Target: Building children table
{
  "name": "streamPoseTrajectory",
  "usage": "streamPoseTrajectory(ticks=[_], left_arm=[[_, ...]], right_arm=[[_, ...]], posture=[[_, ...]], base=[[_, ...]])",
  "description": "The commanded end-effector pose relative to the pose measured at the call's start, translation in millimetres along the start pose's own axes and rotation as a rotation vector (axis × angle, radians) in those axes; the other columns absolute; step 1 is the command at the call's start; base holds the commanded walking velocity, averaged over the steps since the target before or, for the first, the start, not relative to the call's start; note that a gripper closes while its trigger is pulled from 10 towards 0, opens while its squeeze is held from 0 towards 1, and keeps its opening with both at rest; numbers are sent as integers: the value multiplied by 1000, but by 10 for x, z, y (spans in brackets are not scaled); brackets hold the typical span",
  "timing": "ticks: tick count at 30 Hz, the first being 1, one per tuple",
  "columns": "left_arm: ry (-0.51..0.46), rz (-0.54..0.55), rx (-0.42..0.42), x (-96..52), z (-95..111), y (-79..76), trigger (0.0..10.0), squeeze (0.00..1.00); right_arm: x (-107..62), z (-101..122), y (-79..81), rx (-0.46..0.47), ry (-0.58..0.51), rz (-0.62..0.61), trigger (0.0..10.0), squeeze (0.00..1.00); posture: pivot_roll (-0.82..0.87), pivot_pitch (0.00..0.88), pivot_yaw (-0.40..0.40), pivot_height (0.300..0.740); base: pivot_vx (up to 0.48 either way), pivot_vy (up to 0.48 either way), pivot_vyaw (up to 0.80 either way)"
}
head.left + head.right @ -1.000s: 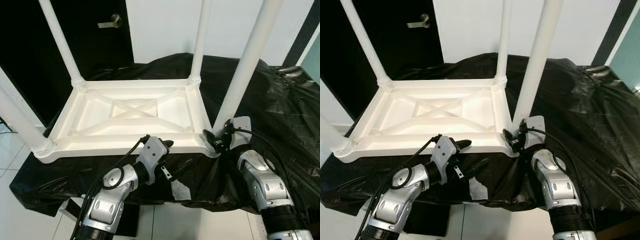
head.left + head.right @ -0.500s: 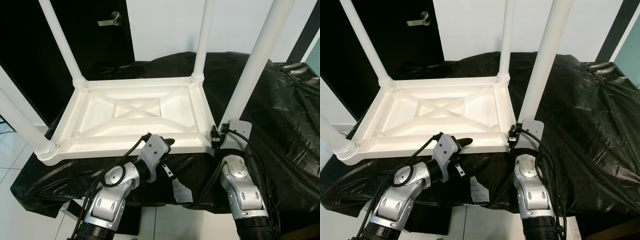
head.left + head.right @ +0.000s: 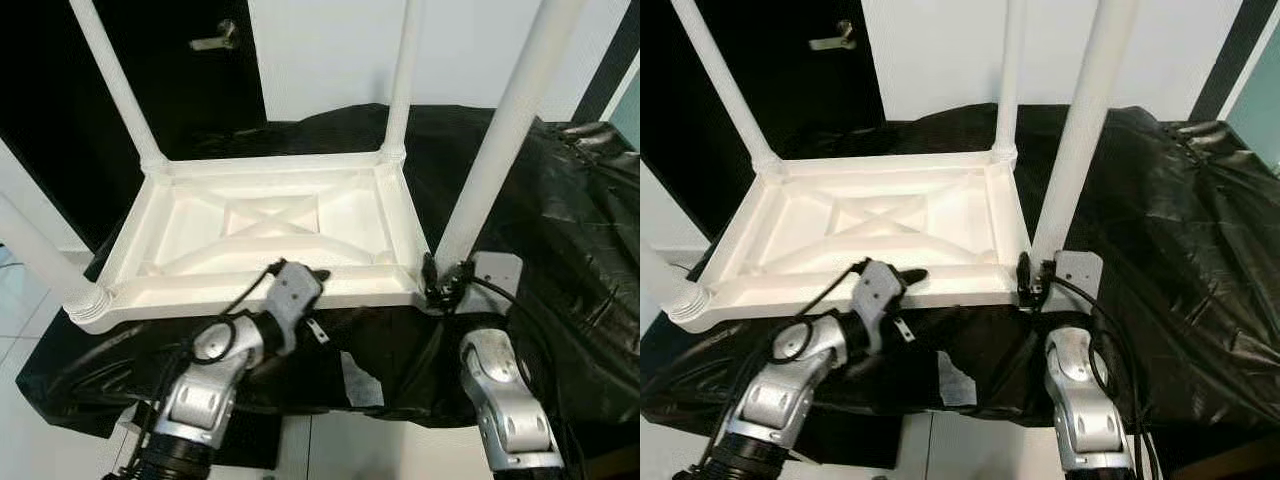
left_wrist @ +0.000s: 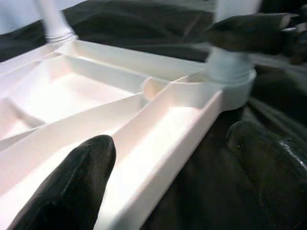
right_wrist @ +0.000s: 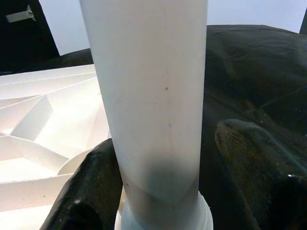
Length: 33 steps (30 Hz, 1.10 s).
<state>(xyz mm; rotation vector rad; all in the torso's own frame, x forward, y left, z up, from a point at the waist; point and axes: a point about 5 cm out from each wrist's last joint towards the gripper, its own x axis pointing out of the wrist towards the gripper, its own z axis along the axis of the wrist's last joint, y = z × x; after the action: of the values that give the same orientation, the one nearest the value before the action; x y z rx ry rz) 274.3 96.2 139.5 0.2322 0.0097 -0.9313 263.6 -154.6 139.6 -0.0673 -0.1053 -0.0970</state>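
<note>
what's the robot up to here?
It is putting together a white plastic children's table, which lies upside down on a black-covered surface with all four legs standing up. The right gripper has its fingers on either side of the near right leg, low down by the socket. The left gripper is open, straddling the table's near edge, one finger inside the frame and one outside.

I can read no text, label, brand, number or sign anywhere: not on the white table (image 3: 270, 225), its legs (image 5: 148, 96), the black sheet (image 3: 1160, 230) or the door (image 3: 150, 60).
</note>
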Motion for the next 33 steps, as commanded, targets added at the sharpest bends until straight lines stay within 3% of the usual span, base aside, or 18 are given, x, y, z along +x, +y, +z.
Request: streamPoseTrajectory(ticks=[1, 5, 6, 7, 8, 10, 14, 24, 33], left_arm=[[7, 68, 6, 2, -17, 43, 10000, 0], [11, 94, 21, -20, -26, 108, 10000, 0], [38, 212, 62, -169, -45, 426, 10000, 0], [48, 257, 70, -233, -47, 548, 10000, 0], [48, 257, 70, -233, -47, 548, 10000, 0], [68, 342, 90, -338, -50, 746, 10000, 0], [75, 405, 99, -421, -28, 895, 10000, 0], [86, 480, 128, -571, -17, 1086, 10000, 0], [57, 522, 103, -649, -25, 1114, 10000, 0]], right_arm=[[-23, 23, -18, 7, -15, 1, 10000, 0], [-74, 36, -19, 28, -31, 27, 10000, 0], [-311, -30, -64, 1, -23, 118, 10000, 0], [-397, -54, -87, -19, -18, 151, 10000, 0], [-397, -54, -87, -19, -18, 151, 10000, 0], [-501, -95, -136, -41, 0, 200, 10000, 0], [-564, -134, -106, -32, 21, 280, 10000, 0], [-486, -121, 155, 19, 13, 463, 10000, 0], [-399, -84, 284, 45, -5, 552, 10000, 0]], posture=[[-40, 0, 6, 740], [-39, 0, 5, 740], [-51, 0, 12, 740], [-55, 0, 15, 740], [-55, 0, 15, 740], [-60, 0, 19, 740], [-63, 0, 26, 740], [-40, 0, 18, 740], [-26, 0, 8, 740]], base=[[0, 0, 0], [0, 0, 0], [0, 0, 0], [0, 0, 0], [0, 0, 0], [0, 0, 0], [0, 0, 0], [0, 0, 0], [0, 0, 0]])
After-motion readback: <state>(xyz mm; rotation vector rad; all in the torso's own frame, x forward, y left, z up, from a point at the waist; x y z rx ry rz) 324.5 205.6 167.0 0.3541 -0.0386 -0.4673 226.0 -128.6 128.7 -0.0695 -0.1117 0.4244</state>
